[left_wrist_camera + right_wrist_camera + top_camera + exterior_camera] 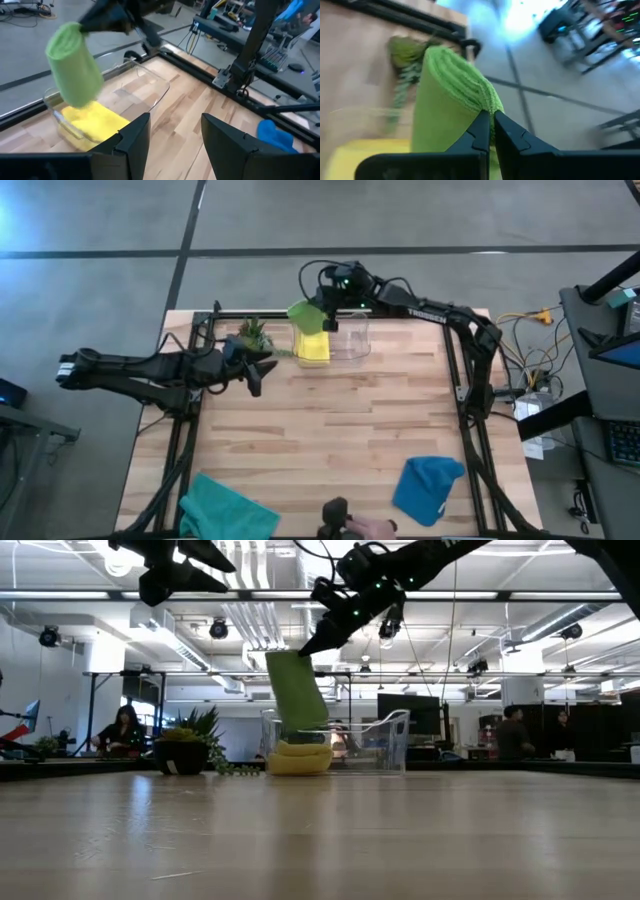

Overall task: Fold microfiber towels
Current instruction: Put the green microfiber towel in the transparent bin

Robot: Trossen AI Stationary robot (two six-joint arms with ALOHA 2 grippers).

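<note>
Right end effector [327, 312], upper centre of the high view at the far edge of the table [330, 420], is clenched on the top fold of the folded lime green towel [307, 317]; in the right wrist view the two fingers meet with the towel's folded edge pinched between them. In the low view the lime green towel hangs from that grip, tilted, its lower end reaching into the clear plastic bin [385, 745], just above the yellow towel [300, 759], which lies folded in the bin's left part; whether the two towels touch cannot be told. In the high view the yellow towel shows as a folded rectangle in the left part of the bin, with the bin's right part showing only wood through it. Left end effector [253, 374], left of centre in the high view, hovers over bare table with its fingers parted and nothing between them; the left wrist view shows an open gap between the two dark fingers. Small potted green plant [254, 333] stands just left of the bin. Teal towel [225, 510] lies crumpled at the lower left of the high view; blue towel [428, 488] lies loosely bunched at the lower right, well apart from the bin. People show in the room behind the table in the low view.
</note>
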